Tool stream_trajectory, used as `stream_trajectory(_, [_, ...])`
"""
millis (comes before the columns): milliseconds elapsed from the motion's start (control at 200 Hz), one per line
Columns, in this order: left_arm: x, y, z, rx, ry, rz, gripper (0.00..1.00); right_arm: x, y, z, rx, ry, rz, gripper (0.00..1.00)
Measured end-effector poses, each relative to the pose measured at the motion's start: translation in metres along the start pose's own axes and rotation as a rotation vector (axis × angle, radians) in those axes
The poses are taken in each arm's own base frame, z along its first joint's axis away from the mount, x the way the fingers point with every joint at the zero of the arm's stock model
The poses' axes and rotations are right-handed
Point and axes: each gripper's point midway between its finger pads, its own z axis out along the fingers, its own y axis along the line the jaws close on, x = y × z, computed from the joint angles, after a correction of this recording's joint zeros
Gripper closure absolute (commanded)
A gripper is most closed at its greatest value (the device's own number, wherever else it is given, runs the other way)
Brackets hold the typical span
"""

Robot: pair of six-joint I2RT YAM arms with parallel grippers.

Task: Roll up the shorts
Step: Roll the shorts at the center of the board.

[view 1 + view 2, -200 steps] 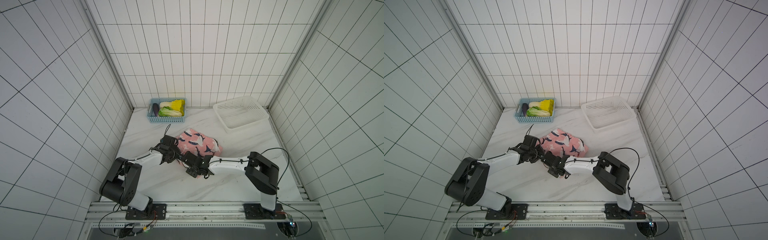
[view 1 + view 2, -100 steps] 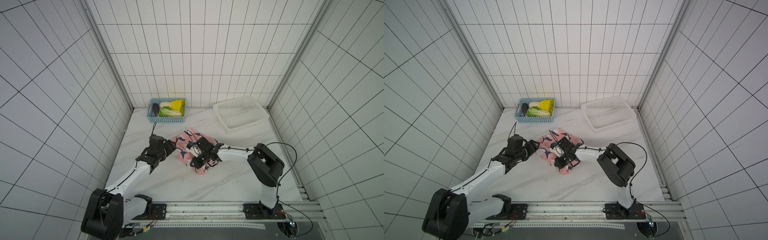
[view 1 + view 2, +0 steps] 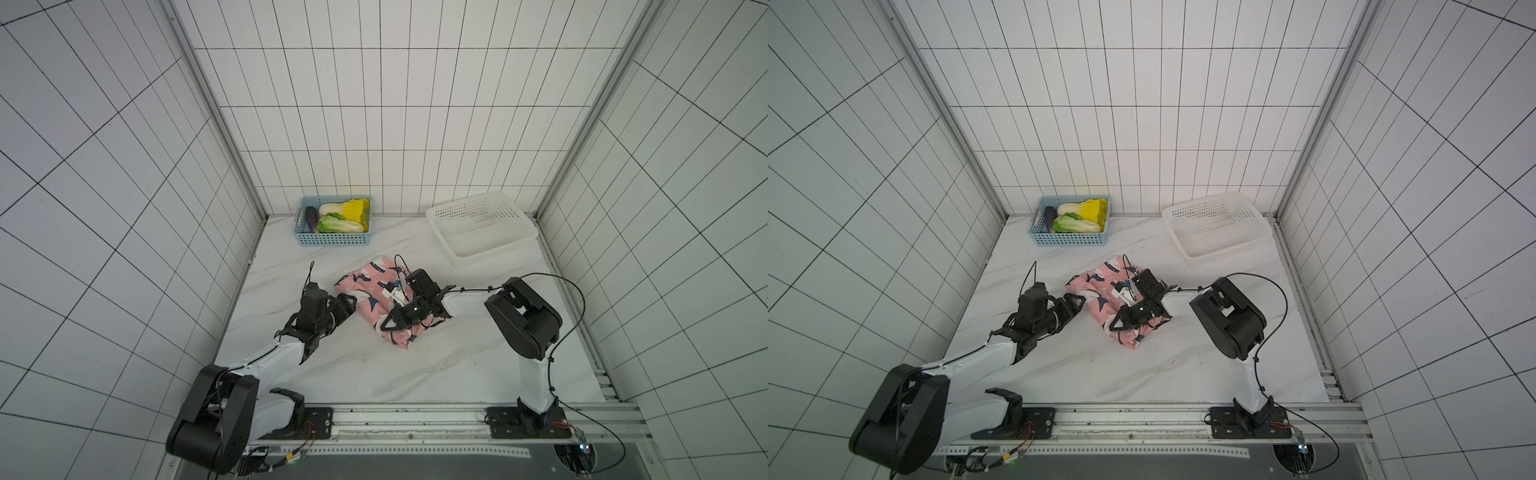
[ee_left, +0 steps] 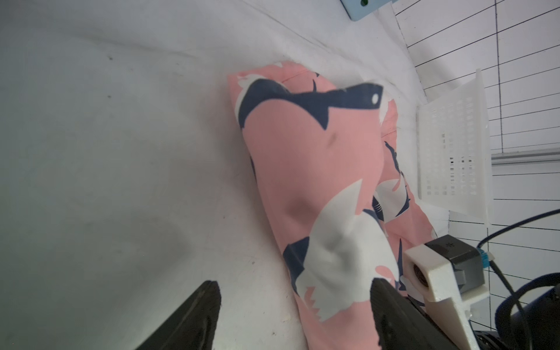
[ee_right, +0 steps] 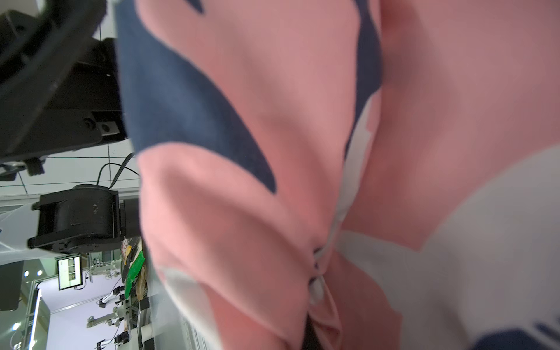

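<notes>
The right end effector (image 3: 392, 324) is clamped shut on a bunched fold of the shorts (image 3: 370, 291), and the right wrist view shows pink cloth puckering toward the pinch. The left end effector (image 3: 345, 303) stands wide open and holds nothing, its jaws spread at the bundle's near edge, just beside the cloth. The shorts lie in a loose, half-gathered lump on the white counter (image 3: 332, 374), between the two end effectors and partly under the right one. Beyond the lump, well away from both, sit a blue basket (image 3: 334, 239) of vegetables and an empty white basket (image 3: 482, 226).

The fabric looks light, limp and smooth. It will probably slump and unroll wherever nothing pins it, and a single layer could slide out of a grip. The safer hold appears to be through several layers at once, at the lump's outer ends, with one end kept pressed down while the other is turned.
</notes>
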Motion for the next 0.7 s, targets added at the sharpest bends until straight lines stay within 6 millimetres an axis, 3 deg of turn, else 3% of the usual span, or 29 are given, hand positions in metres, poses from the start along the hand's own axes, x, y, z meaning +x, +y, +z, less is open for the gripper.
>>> stream_trajectory(220, [0.006,-0.002,0.031,0.063,0.031,0.005,0.19,-0.001,0.003,0.001,-0.028,-0.001,0.021,1.00])
stream_trajectory(475, [-0.004,-0.020,0.057,0.142,0.016,0.025,0.21,-0.002,0.004,0.002,-0.067,0.002,0.038,1.00])
stream_trajectory(590, [-0.005,-0.022,0.064,0.148,0.020,0.014,0.34,-0.002,0.003,0.003,-0.084,0.005,0.043,1.00])
stream_trajectory(705, [-0.003,-0.020,0.074,0.135,0.042,0.003,0.67,-0.002,0.001,0.004,-0.100,0.007,0.050,0.99])
